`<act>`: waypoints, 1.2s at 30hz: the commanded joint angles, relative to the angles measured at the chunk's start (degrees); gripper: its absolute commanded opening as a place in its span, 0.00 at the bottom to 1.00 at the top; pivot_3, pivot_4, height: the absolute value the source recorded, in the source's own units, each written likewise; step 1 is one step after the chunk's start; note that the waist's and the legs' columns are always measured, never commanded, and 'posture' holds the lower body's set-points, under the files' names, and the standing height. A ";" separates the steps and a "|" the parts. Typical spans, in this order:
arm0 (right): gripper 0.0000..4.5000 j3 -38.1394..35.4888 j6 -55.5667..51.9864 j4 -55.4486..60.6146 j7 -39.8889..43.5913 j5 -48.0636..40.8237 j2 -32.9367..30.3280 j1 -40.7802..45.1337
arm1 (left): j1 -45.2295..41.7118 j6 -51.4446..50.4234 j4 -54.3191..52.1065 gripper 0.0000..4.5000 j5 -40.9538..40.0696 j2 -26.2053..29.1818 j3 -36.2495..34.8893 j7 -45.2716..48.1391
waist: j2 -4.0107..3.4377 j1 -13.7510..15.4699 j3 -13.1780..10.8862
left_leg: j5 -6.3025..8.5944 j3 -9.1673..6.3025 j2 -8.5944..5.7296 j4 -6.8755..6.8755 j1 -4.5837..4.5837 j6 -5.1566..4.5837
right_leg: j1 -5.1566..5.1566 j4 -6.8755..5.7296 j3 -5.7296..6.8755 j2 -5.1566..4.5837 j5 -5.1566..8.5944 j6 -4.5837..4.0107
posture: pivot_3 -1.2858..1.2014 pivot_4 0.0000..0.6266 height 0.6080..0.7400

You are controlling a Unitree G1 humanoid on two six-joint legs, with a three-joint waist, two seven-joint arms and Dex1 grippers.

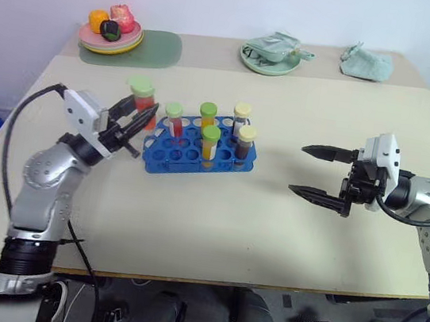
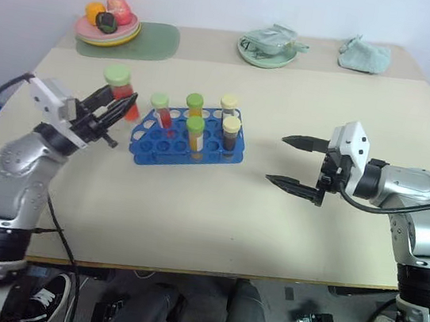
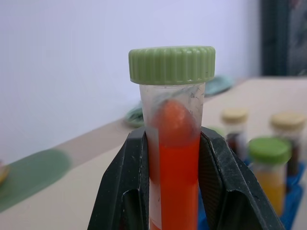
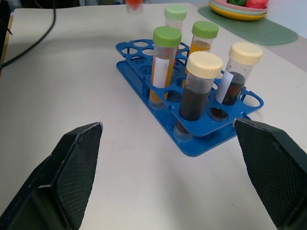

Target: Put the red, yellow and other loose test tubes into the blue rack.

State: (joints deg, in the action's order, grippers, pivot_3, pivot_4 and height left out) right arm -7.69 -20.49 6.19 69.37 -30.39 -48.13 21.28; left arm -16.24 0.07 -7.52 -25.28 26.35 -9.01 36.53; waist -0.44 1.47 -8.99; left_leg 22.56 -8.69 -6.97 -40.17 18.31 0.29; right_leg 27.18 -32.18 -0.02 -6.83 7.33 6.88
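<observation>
Left gripper (image 1: 135,122) clamps the red tube (image 1: 143,99) upright, cap up, just left of the rack (image 1: 200,149); open holes lie rightward. Right gripper (image 1: 321,173) hangs wide open, well right.

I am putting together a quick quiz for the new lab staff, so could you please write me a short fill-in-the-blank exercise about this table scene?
1. The left hand is shut on a tube filled with ____ liquid.
2. The rack standing on the table is ____ in colour.
3. The right hand has its fingers ____ and holds nothing.
4. The number of tubes standing in the rack is ____.

Missing words: red; blue; open; five
</observation>
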 commanded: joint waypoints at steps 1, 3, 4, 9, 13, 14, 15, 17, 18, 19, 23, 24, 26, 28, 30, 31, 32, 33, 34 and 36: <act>1.00 -2.15 -0.04 2.40 -0.16 -0.98 -1.25 -0.08 | -0.46 2.07 0.92 0.19 0.96 -2.53 1.73 0.49 | 0.00 -0.03 0.00 | 0.00 0.01 0.00 0.01 0.00 0.00 | 0.00 0.00 0.00 0.00 0.00 0.00 | 0.52 0.24 1.00; 1.00 -2.51 -0.41 2.81 -0.29 -1.15 -1.60 -0.39 | -0.33 2.74 1.75 0.19 2.20 -4.71 2.94 -0.36 | 0.00 0.02 0.00 | 0.00 0.02 0.01 0.01 0.00 0.00 | 0.00 0.01 0.00 0.02 0.00 0.00 | 0.52 0.24 1.00; 1.00 -2.75 -0.63 2.98 -0.33 -1.25 -1.79 -0.50 | -0.24 3.20 2.04 0.19 2.85 -5.63 3.32 -0.84 | 0.00 0.09 0.00 | 0.00 0.02 0.01 0.01 0.00 0.00 | 0.00 0.01 0.00 0.02 0.00 0.00 | 0.52 0.24 1.00; 1.00 -4.21 -1.51 3.95 -0.27 -1.82 -3.17 -1.83 | -0.36 8.31 6.57 0.19 5.88 -7.90 3.66 -0.97 | 0.00 0.69 0.00 | 0.00 0.06 0.01 0.01 -0.01 0.00 | 0.00 0.01 -0.01 0.01 0.00 0.00 | 0.52 0.24 1.00; 1.00 -4.33 -1.37 4.17 -0.81 -1.54 -3.27 -1.73 | -0.48 13.49 10.83 0.19 8.88 -8.01 4.62 0.25 | 0.00 0.71 0.00 | 0.00 0.07 0.01 0.01 -0.03 0.00 | -0.01 0.01 -0.02 0.02 -0.01 -0.01 | 0.52 0.24 1.00; 1.00 -4.24 -1.14 4.08 -0.76 -1.39 -3.33 -1.49 | -0.37 13.51 11.17 0.19 8.61 -8.14 4.26 0.08 | 0.00 0.73 0.00 | 0.00 0.08 0.01 0.01 -0.03 0.00 | -0.01 0.01 -0.02 0.02 -0.01 -0.01 | 0.52 0.24 1.00; 1.00 -4.24 -1.35 4.01 -0.81 -1.55 -3.36 -1.18 | -0.24 13.16 11.33 0.19 7.98 -8.28 3.91 0.01 | 0.00 0.72 0.00 | 0.00 0.09 0.01 0.00 -0.03 0.00 | -0.01 0.01 -0.02 0.02 -0.01 -0.01 | 0.52 0.24 1.00; 1.00 -4.25 -1.76 4.01 -1.05 -1.86 -3.28 -0.77 | 0.56 13.82 11.67 0.19 8.19 -8.35 3.89 -0.02 | 0.00 0.72 0.00 | 0.00 0.09 0.02 0.00 -0.03 0.00 | -0.01 0.01 -0.02 0.02 -0.01 -0.01 | 0.52 0.24 1.00; 1.00 -4.12 -1.74 4.07 -1.12 -1.84 -3.16 -0.80 | 1.13 14.05 11.61 0.19 8.07 -8.50 4.24 0.42 | 0.00 0.72 0.00 | 0.00 0.08 0.02 0.00 -0.03 0.00 | -0.01 0.01 -0.02 0.01 -0.01 -0.01 | 0.52 0.24 1.00; 1.00 -3.96 -1.67 4.13 -1.19 -1.79 -3.02 -0.86 | 1.56 14.25 11.61 0.19 8.13 -8.77 4.49 0.41 | 0.00 0.72 0.00 | 0.00 0.08 0.02 0.00 -0.03 0.00 | -0.01 0.01 -0.02 0.02 -0.01 -0.01 | 0.52 0.24 1.00; 1.00 -3.53 -1.73 4.57 -1.46 -1.86 -2.69 -0.95 | 2.75 14.82 11.42 0.19 7.86 -9.74 5.54 1.19 | 0.00 0.75 0.01 | 0.00 0.09 0.02 0.01 -0.05 0.00 | -0.03 0.01 -0.02 0.02 -0.01 -0.01 | 0.52 0.24 1.00; 1.00 -3.47 -1.70 4.59 -1.50 -1.83 -2.69 -0.91 | 2.94 15.07 11.59 0.19 8.07 -9.98 5.64 1.14 | 0.00 0.76 0.01 | 0.00 0.09 0.02 0.01 -0.05 0.00 | -0.03 0.01 -0.02 0.01 -0.01 0.00 | 0.52 0.24 1.00; 1.00 -3.59 -1.64 4.42 -1.42 -1.77 -2.92 -0.90 | 3.00 14.90 11.43 0.19 7.86 -10.45 5.86 1.17 | 0.00 0.80 0.02 | 0.00 0.09 0.02 0.00 -0.06 0.00 | -0.05 0.01 -0.03 0.01 -0.01 -0.01 | 0.52 0.24 1.00; 1.00 -3.74 -1.69 4.61 -1.43 -1.83 -3.07 -1.12 | 2.69 14.79 11.48 0.19 8.01 -10.89 5.92 0.79 | 0.00 0.81 0.02 | 0.00 0.09 0.02 0.00 -0.07 -0.01 | -0.07 0.02 -0.03 0.01 -0.01 -0.01 | 0.52 0.24 1.00; 1.00 -3.84 -1.82 5.10 -1.57 -1.92 -3.10 -1.46 | 1.95 14.87 11.86 0.19 8.26 -11.37 6.06 0.57 | 0.00 0.79 0.02 | 0.00 0.09 0.02 0.01 -0.08 -0.01 | -0.07 0.02 -0.02 0.01 -0.01 -0.01 | 0.52 0.24 1.00; 1.00 -3.86 -1.82 5.21 -1.68 -1.89 -3.08 -1.54 | 1.45 15.01 12.25 0.19 8.44 -11.56 6.14 0.50 | 0.00 0.82 0.02 | 0.00 0.09 0.02 0.01 -0.08 -0.01 | -0.07 0.02 -0.03 0.02 -0.01 -0.01 | 0.52 0.24 1.00; 1.00 -3.85 -1.83 5.27 -1.77 -1.85 -3.05 -1.56 | 1.14 15.12 12.53 0.19 8.58 -11.69 6.14 0.45 | 0.00 0.85 0.02 | 0.00 0.09 0.02 0.00 -0.08 -0.01 | -0.07 0.02 -0.02 0.01 -0.01 0.00 | 0.52 0.24 1.00; 1.00 -3.85 -1.81 5.36 -1.76 -1.83 -3.05 -1.69 | 0.56 15.05 13.16 0.19 8.52 -11.93 6.14 0.46 | 0.00 0.85 0.02 | 0.00 0.09 0.02 0.00 -0.07 -0.01 | -0.07 0.02 -0.02 0.01 -0.01 0.00 | 0.52 0.24 1.00; 1.00 -3.84 -1.80 5.46 -1.75 -1.81 -3.07 -1.80 | 0.12 15.10 13.70 0.19 8.53 -12.12 6.17 0.46 | 0.00 0.86 0.02 | 0.00 0.09 0.02 0.00 -0.07 -0.01 | -0.07 0.02 -0.02 0.01 -0.01 0.00 | 0.52 0.24 1.00; 1.00 -3.85 -1.76 5.52 -1.80 -1.84 -3.01 -1.87 | -0.67 15.01 14.75 0.19 8.33 -12.75 6.48 0.68 | 0.00 0.83 0.02 | 0.00 0.09 0.02 0.00 -0.08 -0.01 | -0.07 0.02 -0.02 0.01 -0.01 0.00 | 0.52 0.24 1.00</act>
State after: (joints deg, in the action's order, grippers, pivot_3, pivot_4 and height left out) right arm -10.27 -22.64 9.97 67.76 -31.62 -50.69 19.20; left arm -16.08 14.55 6.92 -16.77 13.95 -2.97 37.10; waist -0.44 2.30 -8.97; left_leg 22.56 -8.60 -6.96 -40.17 18.24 0.29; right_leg 27.10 -32.16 -0.04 -6.82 7.32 6.88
